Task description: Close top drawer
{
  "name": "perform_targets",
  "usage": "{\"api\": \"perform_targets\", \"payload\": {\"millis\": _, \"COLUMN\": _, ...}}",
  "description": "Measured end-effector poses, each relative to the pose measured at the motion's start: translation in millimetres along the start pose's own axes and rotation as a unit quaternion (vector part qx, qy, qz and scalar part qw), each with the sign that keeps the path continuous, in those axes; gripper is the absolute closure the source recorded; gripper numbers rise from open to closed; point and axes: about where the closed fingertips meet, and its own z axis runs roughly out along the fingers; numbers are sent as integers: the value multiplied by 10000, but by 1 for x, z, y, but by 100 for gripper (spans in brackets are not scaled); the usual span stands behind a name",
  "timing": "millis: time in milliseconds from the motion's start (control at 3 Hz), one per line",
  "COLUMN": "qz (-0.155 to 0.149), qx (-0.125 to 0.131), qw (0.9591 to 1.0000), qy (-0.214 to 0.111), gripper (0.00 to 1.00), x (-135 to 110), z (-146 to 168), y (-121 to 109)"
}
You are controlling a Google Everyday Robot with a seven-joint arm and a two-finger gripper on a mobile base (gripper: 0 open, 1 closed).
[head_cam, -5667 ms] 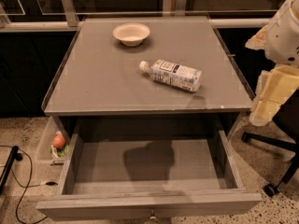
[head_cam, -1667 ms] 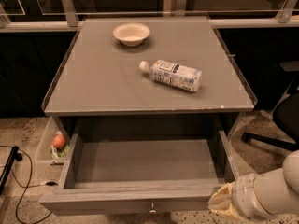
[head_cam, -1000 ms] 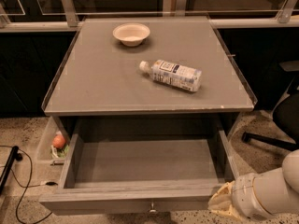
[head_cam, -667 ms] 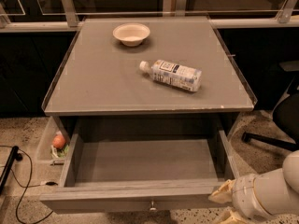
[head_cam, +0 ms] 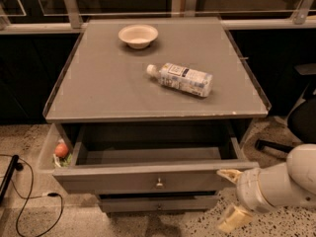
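Surface: square grey table point(head_cam: 98, 95) with a raised clear edge along its sides. On it, at the back, a small round cream bowl point(head_cam: 138, 35), upright. Nearer the middle, a clear plastic bottle with a white and blue label point(head_cam: 181, 78), lying on its side, cap toward the left.

Room: speckled pale stone floor point(head_cam: 29, 142). Dark glass panels with a metal rail point(head_cam: 34, 27) behind the table. Black cable point(head_cam: 28, 201) on the floor at left. Black chair base point(head_cam: 291, 127) at right. Clear bin point(head_cam: 47, 149) against the table's left leg, holding a small orange round item point(head_cam: 61, 149).

Task item: wide shallow grey top drawer point(head_cam: 148, 179), directly under the tabletop, partly pulled out. Long axis runs left to right; flat front faces the camera, small round metal knob point(head_cam: 159, 183) at centre. A second grey drawer front point(head_cam: 128, 204) sits below it, pushed in.

Arm: white, entering from the lower right. Cream two-finger gripper point(head_cam: 225, 198) at the drawer's right front corner, fingers spread wide and holding nothing; the upper finger point(head_cam: 228, 174) touches the end of the drawer front, the lower one hangs over the floor.
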Motion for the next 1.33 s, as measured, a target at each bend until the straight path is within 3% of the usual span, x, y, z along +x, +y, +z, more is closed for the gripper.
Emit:
{"api": "perform_targets", "payload": {"millis": 667, "qz": -387, "qx": 348, "qw": 9986, "qy": -15, "gripper": 65, "x": -27, "z": 25, "y": -77}}
{"api": "perform_targets", "payload": {"millis": 1000, "qz": -438, "qx": 340, "qw": 9985, "qy": -17, "gripper": 62, "x": -31, "z": 26, "y": -79}}
{"api": "perform_targets", "payload": {"millis": 1333, "qz": -438, "qx": 339, "qw": 9985, "qy": -17, "gripper": 39, "x": -31, "z": 26, "y": -79}}
